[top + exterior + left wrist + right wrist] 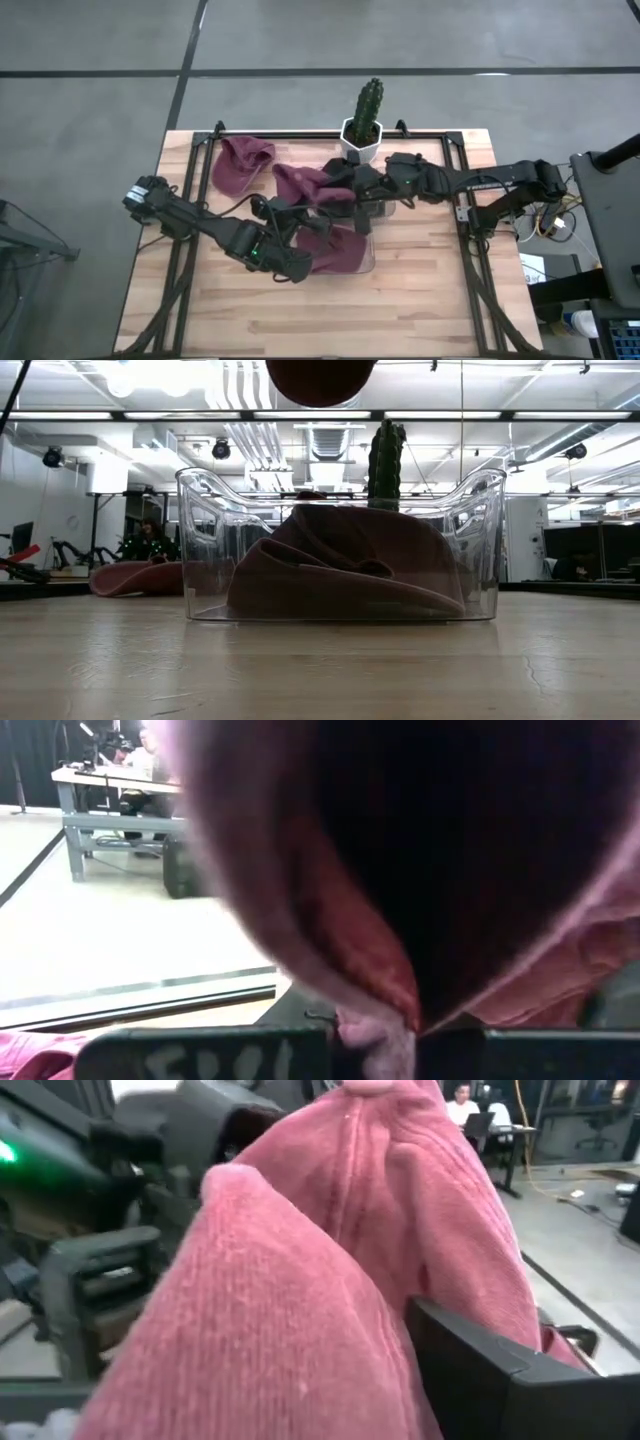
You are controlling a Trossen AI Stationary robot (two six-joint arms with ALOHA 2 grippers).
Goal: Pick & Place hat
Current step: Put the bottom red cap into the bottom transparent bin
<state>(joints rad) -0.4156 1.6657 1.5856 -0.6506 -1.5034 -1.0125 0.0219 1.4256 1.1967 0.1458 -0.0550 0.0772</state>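
Observation:
Three maroon hats show. One hat (303, 183) hangs in the air between both grippers, above the far left part of the clear bin (368, 262); its rounded underside (320, 378) shows at the top of the low view. A second hat (340, 572) lies crumpled inside the bin (200, 540). The third hat (243, 165) rests on the table to the far left (130, 576). My left gripper (298, 207) reaches in from the table's left and is shut on the raised hat. My right gripper (347, 188) comes in from the right, half open and closing on it. My left gripper pinches a fold of the hat's edge (378, 1020) between its two fingers (220, 1055). The cloth fills the view beyond them. The hat is lifted clear of the table and the bin. My right gripper is closing on the raised hat's cloth (380, 1310) between its fingers; one finger (490, 1375) shows beside the cloth, the other is hidden by the hat. It comes in level from the table's right. The hat bulges slack in front of the fingers.
A cactus in a white pot (364, 128) stands at the table's far edge, just behind the grippers (385, 465). A dark frame (465, 215) runs along the table's left and right sides. Bare wood (420, 300) lies along the near edge. People sit at desks in the room beyond.

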